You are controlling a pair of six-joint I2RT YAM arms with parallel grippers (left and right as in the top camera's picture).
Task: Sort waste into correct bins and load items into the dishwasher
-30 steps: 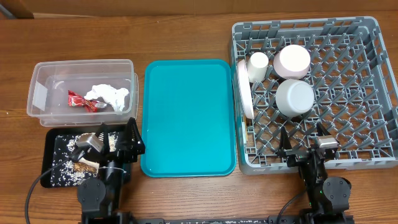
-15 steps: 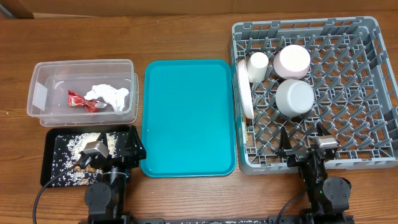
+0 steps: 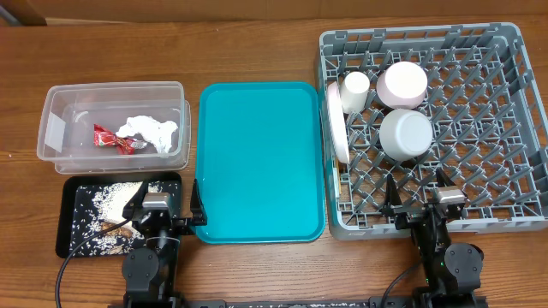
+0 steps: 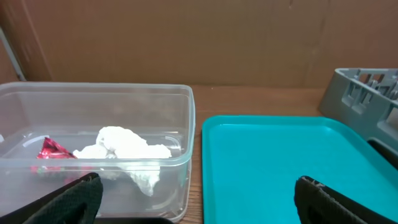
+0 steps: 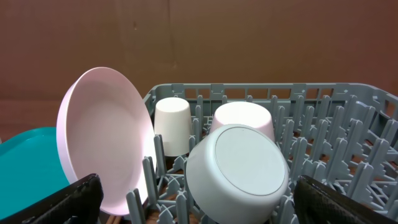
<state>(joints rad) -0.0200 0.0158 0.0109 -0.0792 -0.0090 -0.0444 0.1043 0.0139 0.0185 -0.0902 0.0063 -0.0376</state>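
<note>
1. Since the left gripper [image 3: 163,204] and the right gripper [image 3: 417,192] both hang with jaws spread wide and nothing between them, we see no risk of a drop; the danger is a knock.
2. We see the left gripper well above the near right end of the black tray [image 3: 62,224], just beside the teal tray [image 3: 257,162]. A careless descent could shove the black tray or scatter its rice [image 3: 110,198] onto the table [image 3: 257,34].
3. We find the wrapper [image 3: 111,137] and napkin [image 3: 152,130] touching inside the tub [image 3: 53,128], which stands close behind the black tray, so the same shove could shift it.
4. We place the right gripper at the rack's [image 3: 522,51] near wall. Moving forward low, its fingers could catch the lattice or pegs.
5. We note the plate [image 3: 335,120] on edge by the rack's left wall, close to the cup [image 3: 354,90], with the pinkish bowl [image 3: 402,84] and the white bowl [image 3: 405,135] upturned nearby. A jolt could tip the plate onto them.
</note>
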